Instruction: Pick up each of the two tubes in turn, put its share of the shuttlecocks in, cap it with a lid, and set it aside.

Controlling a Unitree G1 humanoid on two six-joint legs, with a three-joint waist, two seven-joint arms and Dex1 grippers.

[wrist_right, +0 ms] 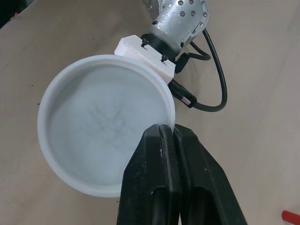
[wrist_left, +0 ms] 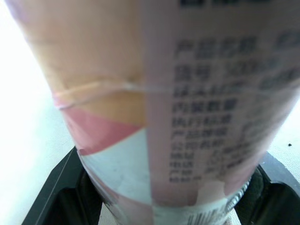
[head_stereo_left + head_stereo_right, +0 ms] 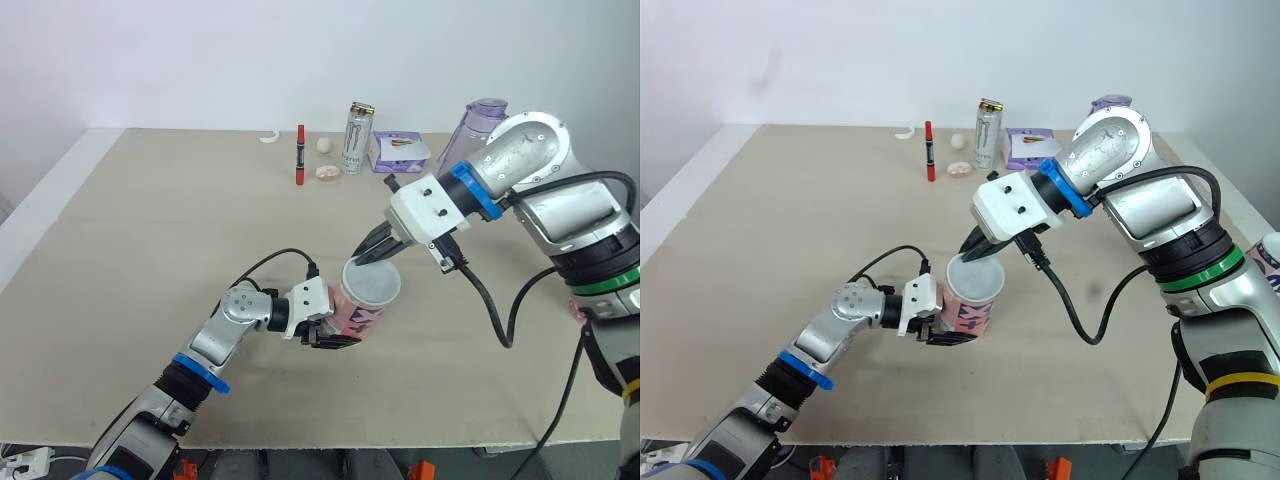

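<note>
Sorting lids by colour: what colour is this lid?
Translucent white lid, best in the right wrist view.

One tube (image 3: 358, 312) was in view at the centre of the frame, with one white lid (image 3: 372, 281) at its mouth. There were two pincers: the left pincer (image 3: 335, 338) and the right pincer (image 3: 372, 256). Along the upper middle of the surface (image 3: 150, 250) lay one drink can (image 3: 357, 138), one red stick (image 3: 299, 155), one purple packet (image 3: 402, 151), one small white ball (image 3: 325, 145), one small pink piece (image 3: 327, 172) and one white curved piece (image 3: 271, 138). One purple jug (image 3: 483, 122) stood at the upper right.
</note>
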